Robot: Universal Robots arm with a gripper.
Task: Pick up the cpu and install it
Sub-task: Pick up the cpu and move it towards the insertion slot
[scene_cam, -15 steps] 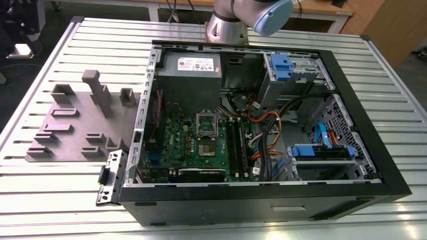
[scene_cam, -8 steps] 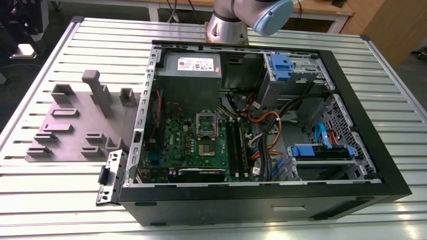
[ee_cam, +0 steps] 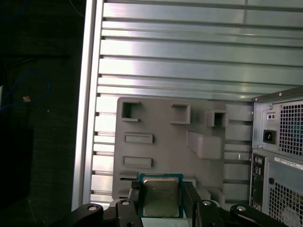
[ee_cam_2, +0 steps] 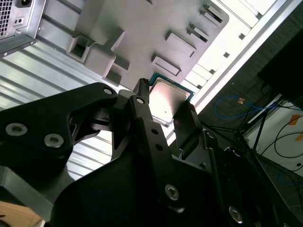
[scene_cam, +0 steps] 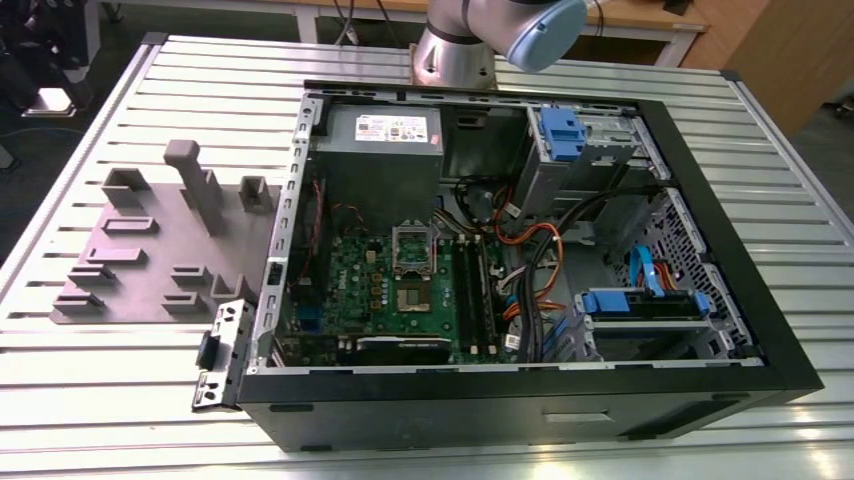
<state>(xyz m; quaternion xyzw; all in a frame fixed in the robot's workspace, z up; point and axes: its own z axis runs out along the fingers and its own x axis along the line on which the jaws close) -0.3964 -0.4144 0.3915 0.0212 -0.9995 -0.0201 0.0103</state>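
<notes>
Between the two black fingers [ee_cam_2: 142,111] of the gripper [ee_cam_2: 165,100] sits the cpu [ee_cam_2: 168,97], pinched by two opposite edges. Its dull silver top faces the camera in both wrist views (a thin green rim shows round it). The gripper is clenched on it and holds it in the air above the table.

Behind the cpu in the second wrist view lies the grey plate [ee_cam_2: 142,28] with its raised blocks and shallow pockets, and the cpu overlaps that plate's edge. The first wrist view looks square down on the same plate. Beside the plate it shows the back of the computer case [ee_cam: 279,156], with vent grilles and a power inlet. Under both lies the table [ee_cam: 175,56] of silver slats. Beyond its edge is dark floor [ee_cam: 42,142] with a blue cable [ee_cam: 28,87].

The exterior view takes in the whole case lying open on the table, with the plate just beside it on the exterior view's left. The arm [scene_cam: 467,45] rises at the far edge of the table behind the case. Inside the case the green motherboard [scene_cam: 387,285] lies flat on the side nearer the plate, with a shiny metal frame [scene_cam: 411,243] near its middle. Drive bays [scene_cam: 641,300] with blue tabs fill the exterior view's right.
</notes>
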